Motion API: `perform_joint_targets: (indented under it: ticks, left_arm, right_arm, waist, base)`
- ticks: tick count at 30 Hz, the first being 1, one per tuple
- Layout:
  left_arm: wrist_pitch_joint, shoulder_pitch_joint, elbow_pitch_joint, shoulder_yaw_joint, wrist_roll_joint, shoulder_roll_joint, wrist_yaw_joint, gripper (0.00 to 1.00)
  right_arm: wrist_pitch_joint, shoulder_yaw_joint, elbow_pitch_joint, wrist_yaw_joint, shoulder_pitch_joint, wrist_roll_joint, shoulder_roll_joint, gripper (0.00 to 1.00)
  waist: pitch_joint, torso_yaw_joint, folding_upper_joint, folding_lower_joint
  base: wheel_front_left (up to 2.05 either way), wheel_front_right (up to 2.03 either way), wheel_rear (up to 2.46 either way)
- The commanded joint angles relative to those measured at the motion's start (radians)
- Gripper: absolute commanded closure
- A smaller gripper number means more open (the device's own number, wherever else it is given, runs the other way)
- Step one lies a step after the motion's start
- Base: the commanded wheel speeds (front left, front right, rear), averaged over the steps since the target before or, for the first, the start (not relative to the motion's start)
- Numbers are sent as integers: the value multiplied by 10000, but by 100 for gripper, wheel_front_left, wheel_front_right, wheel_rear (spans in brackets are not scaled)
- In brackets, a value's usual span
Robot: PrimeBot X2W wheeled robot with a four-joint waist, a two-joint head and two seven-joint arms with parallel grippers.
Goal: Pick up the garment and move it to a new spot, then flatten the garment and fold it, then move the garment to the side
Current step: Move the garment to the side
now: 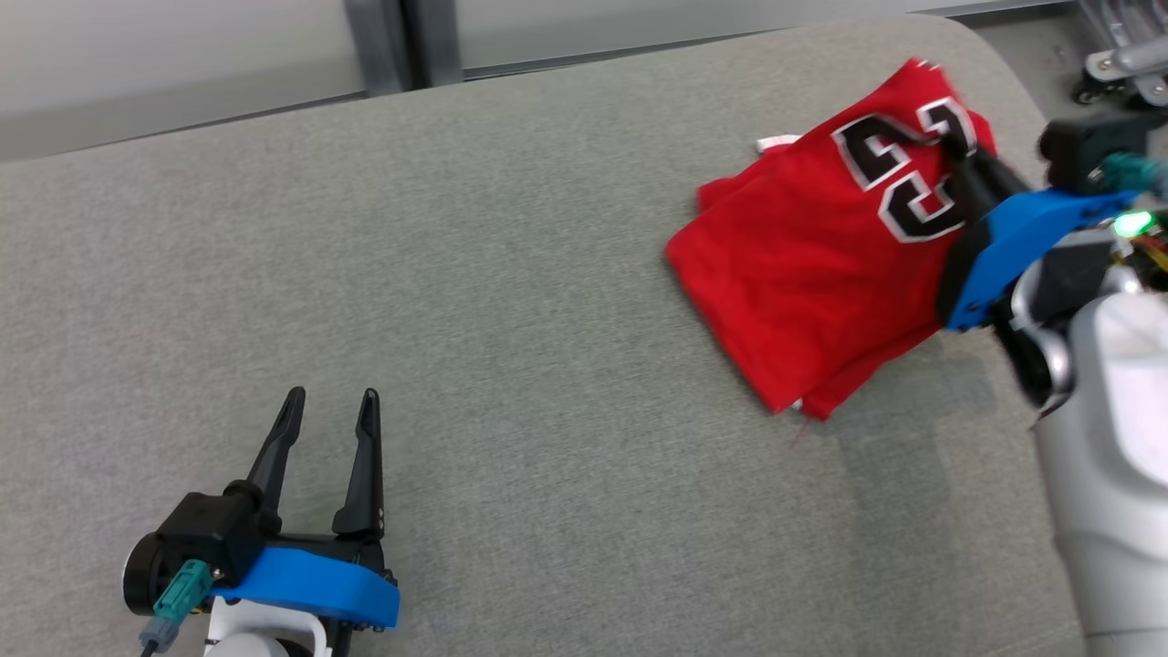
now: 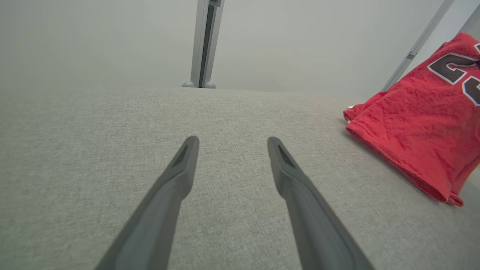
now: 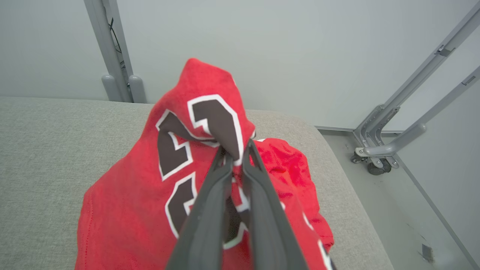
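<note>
Garment (image 1: pixel 803 274), crumpled red cloth, in right claw (image 3: pixel 237 152).

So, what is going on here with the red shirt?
The robot's right tool is shut on the jersey, pinching the cloth at the printed number and lifting that part up. The rest of the jersey, which looks folded, lies on the grey table near its far right corner. The left tool is open and empty, at the near left, apart from the jersey. It is probably the step of moving the jersey to the side.
</note>
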Motion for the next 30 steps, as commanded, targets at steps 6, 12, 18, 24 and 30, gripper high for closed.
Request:
perform_joint_targets:
  ticks: [6,12,18,24,30]
  left_arm:
    - [89,-161,-159,-69,83,115,77,0]
    - [147,-199,-225,-172,133,149,75,0]
    - [153,-159,-234,-237,124,144,127,0]
    - [139,-38,-204,-255,58,96,220,0]
    - [-17,34,-157,-172,-81,24,289,0]
  right_arm:
    - [198,-824,630,-3,-650,-50,-927,100]
    - [-173,-2257,1198,-3,-658,-389,-1284,74]
    - [-720,-3245,1600,-3,-482,-1277,-1153,0]
    - [-1391,-2947,1825,-3,-371,-1580,-674,0]
    - [-2098,-1811,1749,-3,-163,-1376,-192,0]
  waist:
    - [304,588,0,-1]
    - [447,932,0,-1]
    - [410,1057,0,-1]
    - [145,1046,0,-1]
    - [-301,1102,0,-1]
  base:
    - [0,0,0]
    - [0,0,0]
    - [0,0,0]
    - [0,0,0]
    - [0,0,0]
